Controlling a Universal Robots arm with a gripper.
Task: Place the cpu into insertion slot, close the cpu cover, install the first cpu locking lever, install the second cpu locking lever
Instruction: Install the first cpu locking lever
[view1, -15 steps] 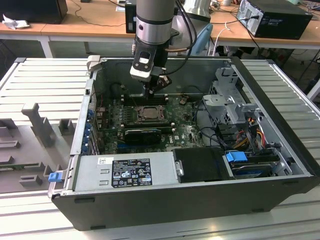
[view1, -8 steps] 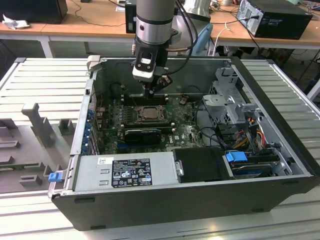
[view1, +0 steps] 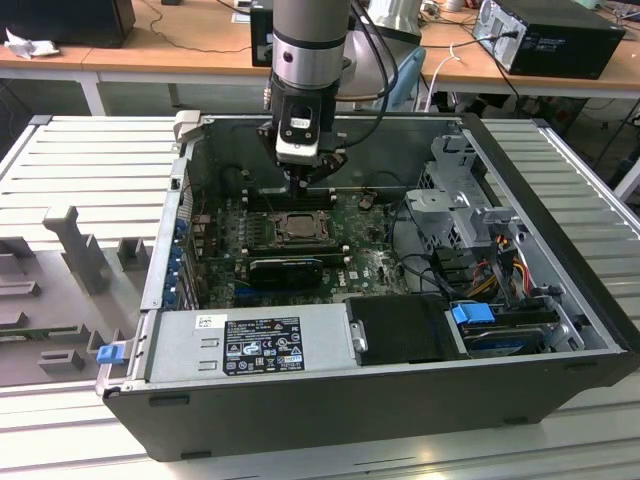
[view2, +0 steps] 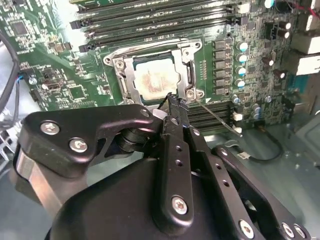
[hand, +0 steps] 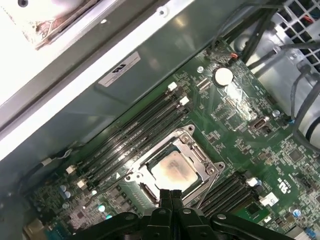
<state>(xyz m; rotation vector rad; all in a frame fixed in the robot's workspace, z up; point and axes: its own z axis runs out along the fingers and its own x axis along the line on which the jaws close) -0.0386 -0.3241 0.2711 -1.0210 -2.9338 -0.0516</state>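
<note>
Work is being done inside an open computer case (view1: 400, 390). The cpu (hand: 172, 169) is lying in the slot (view1: 297, 225), and the cover (view2: 122, 75) is lying flat around it, so those two steps look done. The gripper (hand: 172, 196) is being held pinched tight just beside the slot's edge, with nothing seen between its fingers. A thin lever (view2: 217, 117) is sticking out there, so the locking looks not finished.
</note>
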